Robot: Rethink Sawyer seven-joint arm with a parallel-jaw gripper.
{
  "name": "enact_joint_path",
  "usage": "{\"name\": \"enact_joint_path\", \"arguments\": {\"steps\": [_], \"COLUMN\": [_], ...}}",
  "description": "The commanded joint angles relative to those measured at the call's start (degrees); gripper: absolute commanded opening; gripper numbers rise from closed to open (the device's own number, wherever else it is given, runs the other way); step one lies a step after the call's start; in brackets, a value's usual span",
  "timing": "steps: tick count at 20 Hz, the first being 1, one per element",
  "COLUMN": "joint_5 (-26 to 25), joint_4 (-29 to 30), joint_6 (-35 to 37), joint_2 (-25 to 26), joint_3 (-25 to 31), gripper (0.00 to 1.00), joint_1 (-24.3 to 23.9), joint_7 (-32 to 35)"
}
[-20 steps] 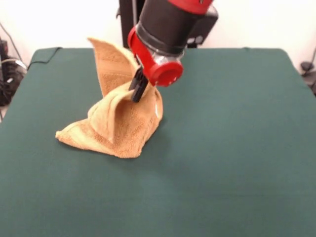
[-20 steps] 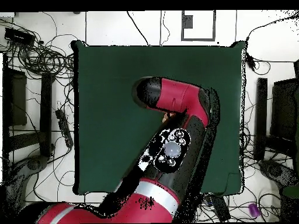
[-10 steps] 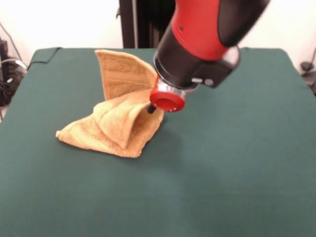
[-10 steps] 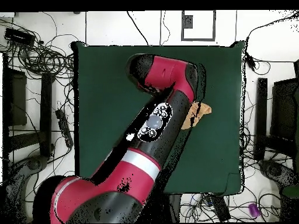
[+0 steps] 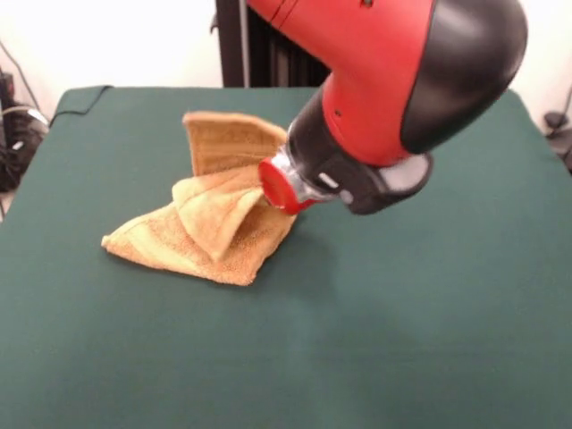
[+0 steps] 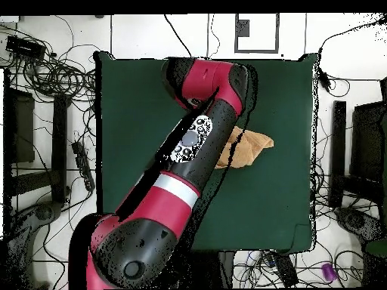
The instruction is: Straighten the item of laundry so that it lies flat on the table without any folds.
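The item of laundry [image 5: 210, 228], an orange-tan towel, lies bunched on the table [image 5: 402, 340] left of centre. One flap [image 5: 228, 143] stands up at its back and a fold drapes over the low heap in front. My gripper [image 5: 273, 189] holds up the right side of the heap, and only its red end shows beneath the bulky red and black arm [image 5: 393, 80]. In the overhead view the arm [image 6: 193, 143] covers the gripper and part of the towel [image 6: 248, 145], which pokes out on the arm's right.
Green cloth stretches wide around the towel on all sides. Off the table [image 6: 136, 113], cables [image 6: 53, 72] and dark boxes [image 6: 344, 151] crowd the floor on both sides.
The arm has swung lower and further to the right in the front view. The raised flap has sunk and the heap has flattened somewhat. More of the towel shows in the overhead view.
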Motion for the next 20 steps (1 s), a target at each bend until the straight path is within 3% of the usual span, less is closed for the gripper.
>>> {"name": "enact_joint_path", "arguments": {"steps": [1, 2, 4, 7, 9, 10, 13, 15, 17, 20], "joint_5": [2.4, 1.7, -1.9, -10.1, -13.0, -13.9, -14.9, -14.5, -14.7, -12.3], "joint_4": [-2.1, -0.7, 6.8, 27.6, 37.7, 41.0, 53.1, 57.6, 61.3, 70.1], "joint_6": [0.8, -0.3, -6.9, -26.8, -36.7, -38.0, -45.8, -45.1, -44.6, -47.7], "joint_2": [3.6, 2.9, -1.9, -19.2, -31.5, -36.8, -52.7, -60.3, -66.4, -74.6], "joint_3": [-1.9, -1.0, 3.4, 12.8, 19.1, 21.6, 32.3, 37.0, 41.4, 50.7], "gripper": [0.00, 0.00, 0.00, 0.00, 0.00, 0.00, 0.00, 0.00, 0.00, 0.00], "joint_1": [0.6, 1.2, 4.0, 8.6, 8.6, 8.1, 3.8, 0.6, -3.0, -11.9], "joint_7": [21.6, 20.6, 11.6, -16.5, -32.4, -39.1, -56.2, -65.2, -74.2, -93.2]}}
